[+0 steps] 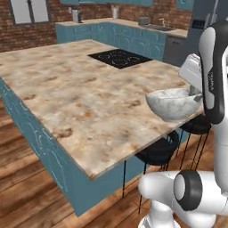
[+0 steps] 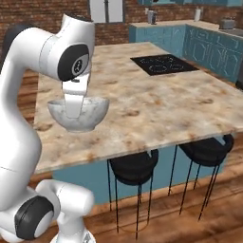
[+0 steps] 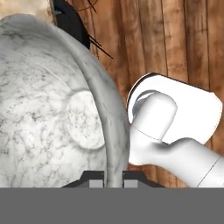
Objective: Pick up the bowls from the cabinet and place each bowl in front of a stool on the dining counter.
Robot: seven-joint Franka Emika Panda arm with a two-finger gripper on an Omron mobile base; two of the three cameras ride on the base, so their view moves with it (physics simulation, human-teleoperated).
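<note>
The table (image 2: pixel 142 109) lay below, stools (image 2: pixel 135 168) tucked at its near edge; the marbled bowl (image 2: pixel 78 113) hung above that edge, fingers (image 3: pixel 89 179) pinching only its rim (image 3: pixel 114 144); it risked tilting loose, falling floorward.

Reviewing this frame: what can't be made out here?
- Tool tips: cut off by the hand view's bottom edge; they pinch the marbled bowl rim.
- Bowl's near wall, right base view: hidden behind the white hand.
- Stools: seats partly under the dining counter overhang.
- Far counter items: too small to identify.
</note>
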